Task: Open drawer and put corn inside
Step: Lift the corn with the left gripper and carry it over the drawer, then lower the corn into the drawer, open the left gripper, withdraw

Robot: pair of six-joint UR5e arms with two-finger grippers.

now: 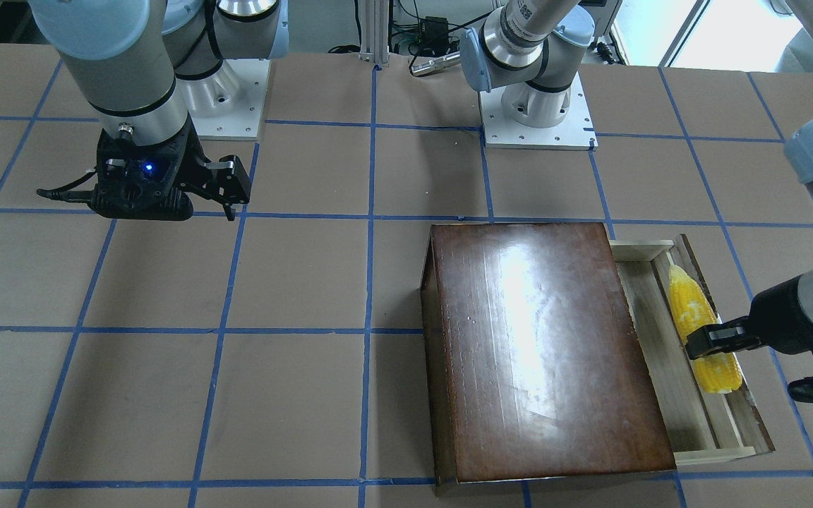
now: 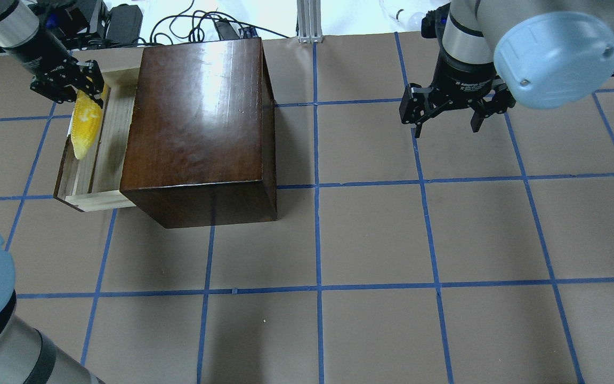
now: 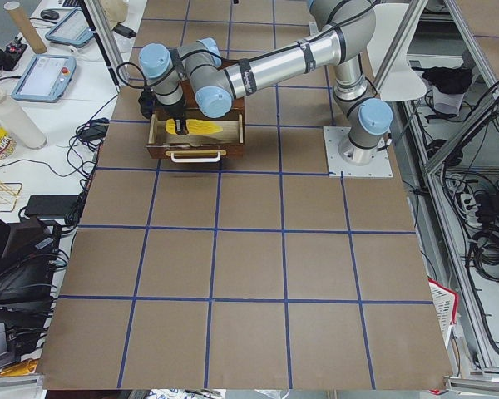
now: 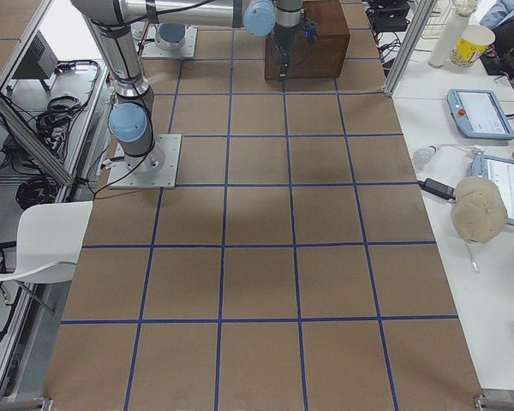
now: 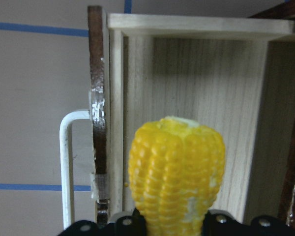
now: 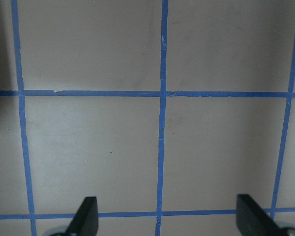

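The glossy dark brown box (image 2: 200, 122) stands on the table with its drawer (image 2: 105, 154) pulled out; the drawer also shows in the front-facing view (image 1: 660, 353). The yellow corn (image 2: 84, 128) is held lengthwise above the drawer, just behind the dark front panel (image 5: 98, 123). My left gripper (image 2: 75, 85) is shut around the corn's middle. In the left wrist view the corn (image 5: 177, 172) points out over the pale drawer floor (image 5: 196, 83). It does not touch the floor. My right gripper (image 2: 448, 120) is open and empty over bare table, far from the box.
The drawer's white handle (image 5: 66, 162) sticks out from the front panel. The table is brown board with a blue tape grid (image 6: 162, 147). The arm bases (image 1: 533, 106) stand at the robot's edge. Cables lie beyond the far edge (image 2: 190, 24).
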